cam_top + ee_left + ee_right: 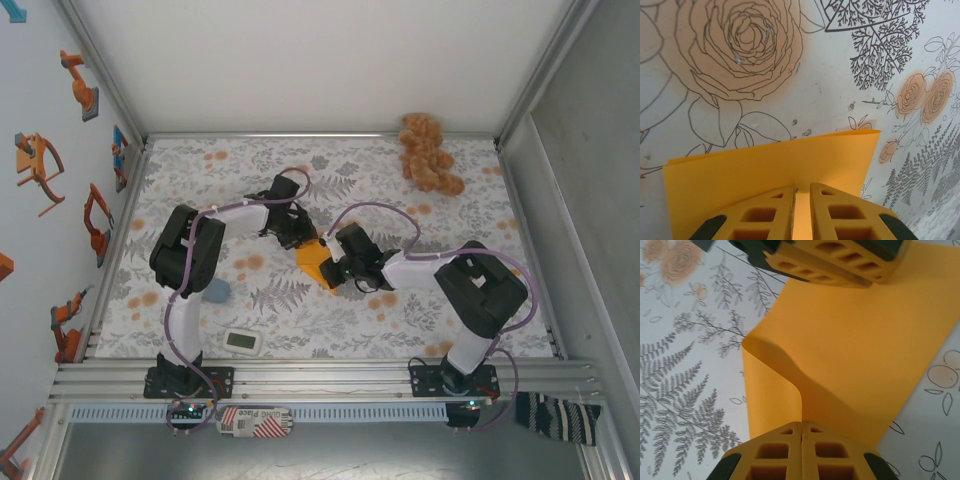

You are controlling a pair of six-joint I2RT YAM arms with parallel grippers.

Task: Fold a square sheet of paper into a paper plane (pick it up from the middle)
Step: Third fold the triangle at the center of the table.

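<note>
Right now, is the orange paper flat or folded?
Folded over loosely, not creased: the square sheet of paper bends back on itself in a soft curl, pinched by the right gripper.

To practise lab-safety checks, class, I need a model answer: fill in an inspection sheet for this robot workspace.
Surface: floral cloth, flat.
Job's things: orange paper mid-table, loosely curled over, no plane yet.
Clutter: plush toy at far right; white screen device and blue lump near left arm.
Grippers: left gripper slightly open over the paper, right gripper shut on it, opposite ends.
Cables: purple cables loop along both arms.
Surroundings: white walls, robot stickers on left wall, striped cloth beyond the frame.
</note>
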